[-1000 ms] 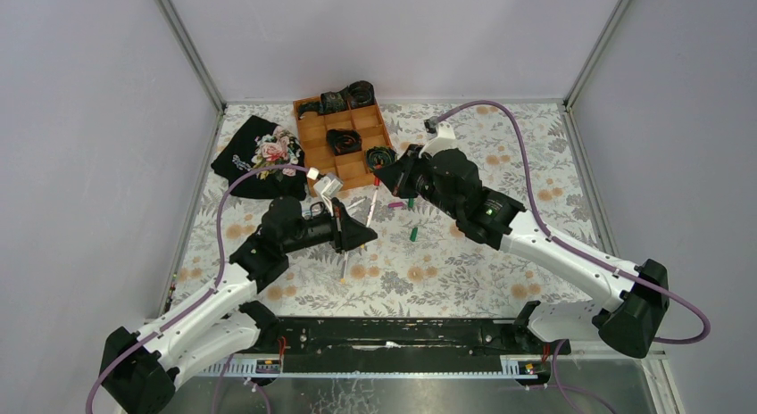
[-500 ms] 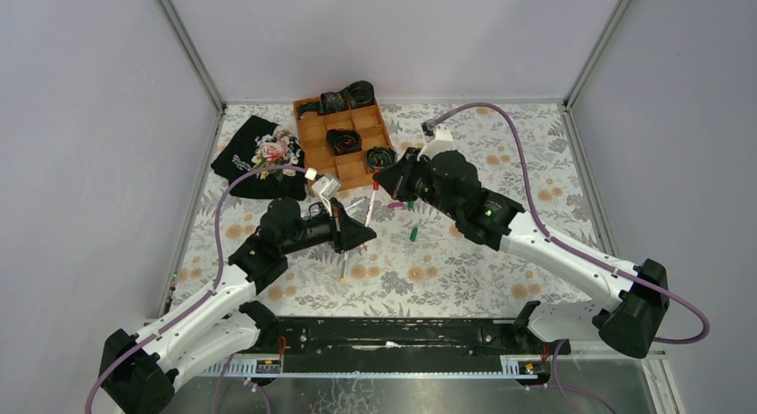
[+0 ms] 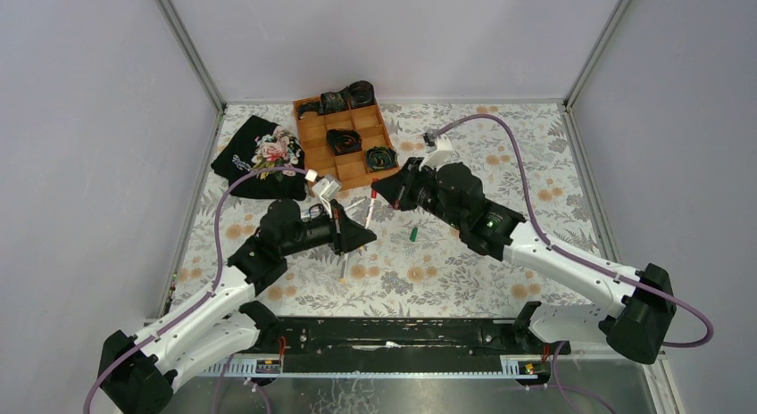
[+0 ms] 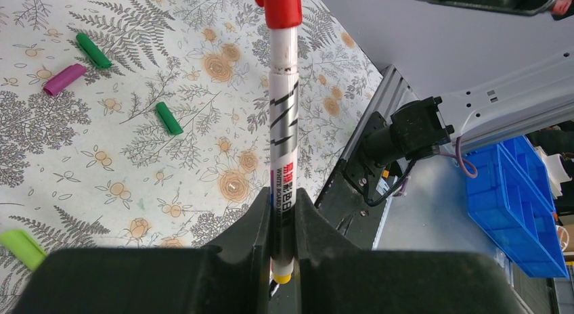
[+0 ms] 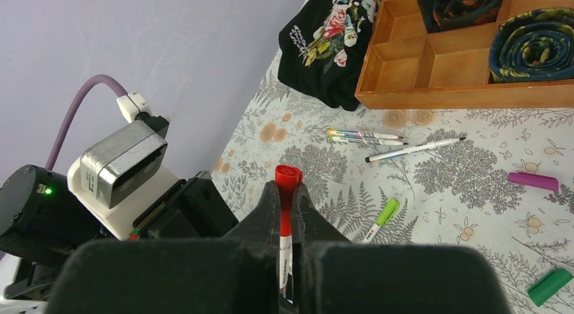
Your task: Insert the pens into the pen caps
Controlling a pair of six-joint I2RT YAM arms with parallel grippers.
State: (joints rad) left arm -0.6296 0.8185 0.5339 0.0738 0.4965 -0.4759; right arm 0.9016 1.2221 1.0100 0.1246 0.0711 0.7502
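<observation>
White pen (image 4: pixel 283 124) | print: WHITE BOARD | red cap (image 4: pixel 282 6) on end

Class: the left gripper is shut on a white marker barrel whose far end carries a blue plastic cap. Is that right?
No. The left gripper is shut on the white marker barrel, but the plastic cap on its far end is red, not blue; the left wrist view shows it.

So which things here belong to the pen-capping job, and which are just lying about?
Job: red-ended pen in the left gripper; red cap in the right gripper; loose dark green caps; magenta cap; lime-capped pen; spare pens.
Lying about: wooden tray; rolled patterned fabric in it; black floral cloth.
</observation>
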